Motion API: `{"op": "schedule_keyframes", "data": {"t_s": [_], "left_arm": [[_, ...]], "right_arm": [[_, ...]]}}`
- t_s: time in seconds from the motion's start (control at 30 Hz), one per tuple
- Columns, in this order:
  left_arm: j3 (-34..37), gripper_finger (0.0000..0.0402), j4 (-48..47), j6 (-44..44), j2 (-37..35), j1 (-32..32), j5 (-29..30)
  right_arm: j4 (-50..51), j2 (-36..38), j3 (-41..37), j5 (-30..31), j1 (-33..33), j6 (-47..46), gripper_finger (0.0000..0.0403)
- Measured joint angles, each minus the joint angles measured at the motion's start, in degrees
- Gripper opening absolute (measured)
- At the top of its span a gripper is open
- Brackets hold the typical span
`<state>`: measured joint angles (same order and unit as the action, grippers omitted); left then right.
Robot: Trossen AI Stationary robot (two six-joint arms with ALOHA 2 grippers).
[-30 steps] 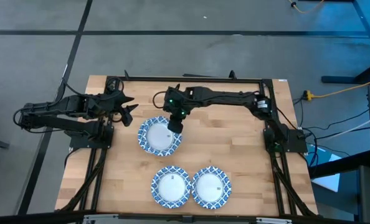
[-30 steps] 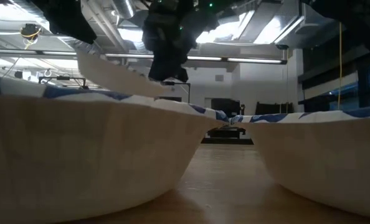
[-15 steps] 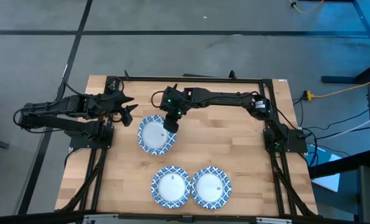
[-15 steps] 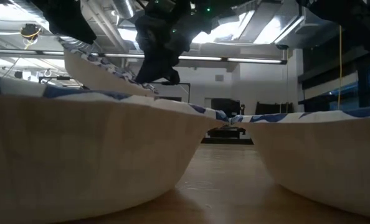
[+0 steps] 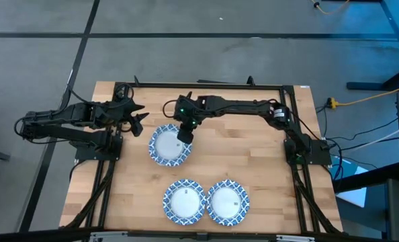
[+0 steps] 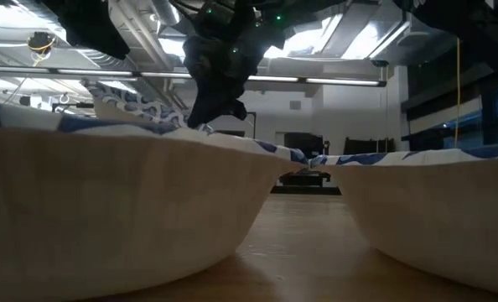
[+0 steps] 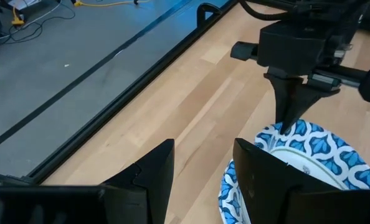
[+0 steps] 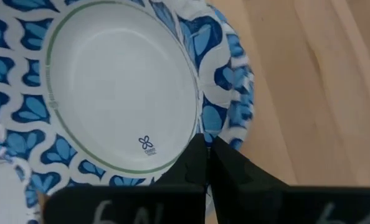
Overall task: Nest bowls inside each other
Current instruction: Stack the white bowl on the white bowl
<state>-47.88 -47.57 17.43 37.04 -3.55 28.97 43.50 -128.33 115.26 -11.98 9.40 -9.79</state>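
Blue-and-white patterned bowls with white insides show at three places in the high view. One bowl lies left of the table's middle, with my right gripper shut on its rim. The left wrist view shows the patterned rim of this bowl. Two more bowls rest side by side on their bases at the near edge. My left gripper hovers open at the far left, a little left of the held bowl. My right gripper pinches the patterned rim of the bowl between its two fingers, on the bowl's far-right side, coming from above and pointing down. The bowl sits tilted, lower at the held side.
The two near bowls fill the low view's foreground with a narrow gap between them. Bare wood lies right of the held bowl and toward the far edge. A black frame rail runs along the far edge.
My right gripper has moved down and slightly toward the table's left, staying shut on the bowl. The bowl has come down with it, shifted a little left, and tipped, so it now sits low behind the near bowl's rim in the low view.
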Motion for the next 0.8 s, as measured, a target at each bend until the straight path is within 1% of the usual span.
{"op": "schedule_keyframes", "data": {"t_s": [0.23, 0.43, 0.63, 0.8], "left_arm": [[0.0, 0.0159, 0.0, 0.0, 0.0, 0.0, 0.0], [0.0, 0.0159, 0.0, 0.0, 0.0, 0.0, -0.1], [0.0, 0.0159, -0.1, 0.0, 0.0, 0.0, -0.1], [0.0, 0.0159, -0.5, 0.0, 0.0, 0.0, -0.1]], "right_arm": [[3.7, 0.0, -0.2, 0.4, 0.7, 0.9, 0.0006], [7.6, 0.0, -0.2, 2.5, 0.8, 1.2, 0.0006], [14.4, 0.0, -0.2, 2.8, 0.9, 2.0, 0.0006], [20.4, 0.0, -0.2, 5.4, 0.9, 2.6, 0.0006]]}}
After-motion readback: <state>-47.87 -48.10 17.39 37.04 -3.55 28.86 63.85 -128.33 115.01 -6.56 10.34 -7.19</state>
